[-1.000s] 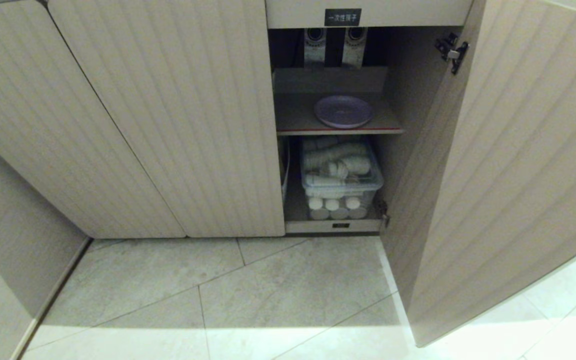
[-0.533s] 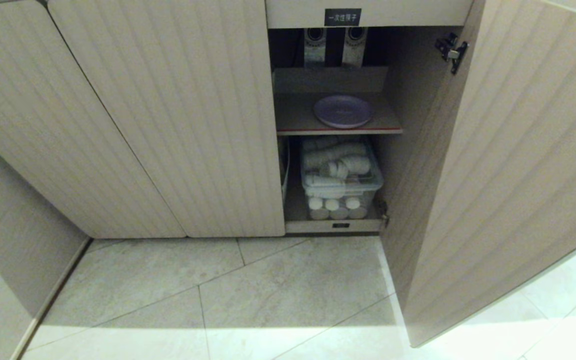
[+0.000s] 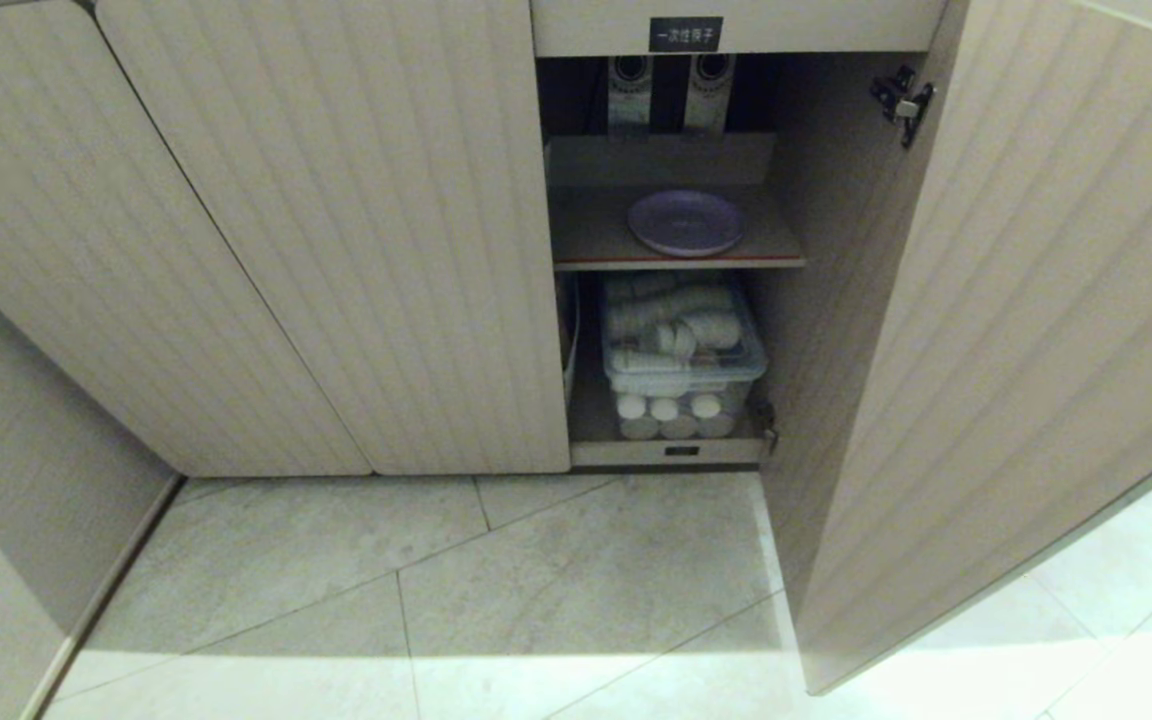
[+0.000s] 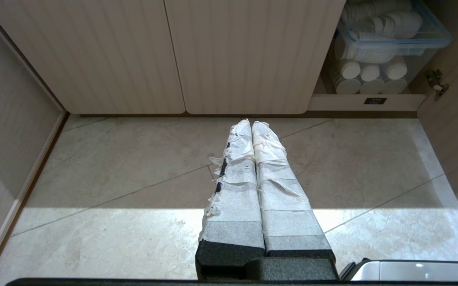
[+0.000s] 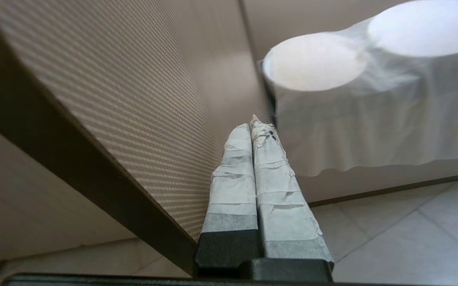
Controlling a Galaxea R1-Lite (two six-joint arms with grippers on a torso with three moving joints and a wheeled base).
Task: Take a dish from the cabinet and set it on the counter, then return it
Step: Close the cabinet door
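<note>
The lavender dish (image 3: 686, 222) lies flat on the red-edged shelf inside the beige cabinet (image 3: 336, 250), under the black label (image 3: 685, 34). The cabinet's right door (image 3: 1016, 350) stands open. In the right wrist view my right gripper (image 5: 253, 123) is shut and empty, its taped fingers close alongside that door's ribbed outer face (image 5: 125, 99). My left gripper (image 4: 251, 123) is shut and empty, hanging over the floor tiles in front of the closed doors. Neither gripper appears in the head view. The counter is out of view.
Below the shelf a clear bin (image 3: 681, 350) holds white rolled items. A table draped in white cloth (image 5: 372, 119) with white plates (image 5: 314, 61) stands beyond the right gripper. Pale floor tiles (image 3: 536, 580) lie before the cabinet, and a wall panel (image 3: 16, 480) is at left.
The open door's free edge has swung a little to the left, toward the cabinet. The dish and the rest of the scene have stayed put.
</note>
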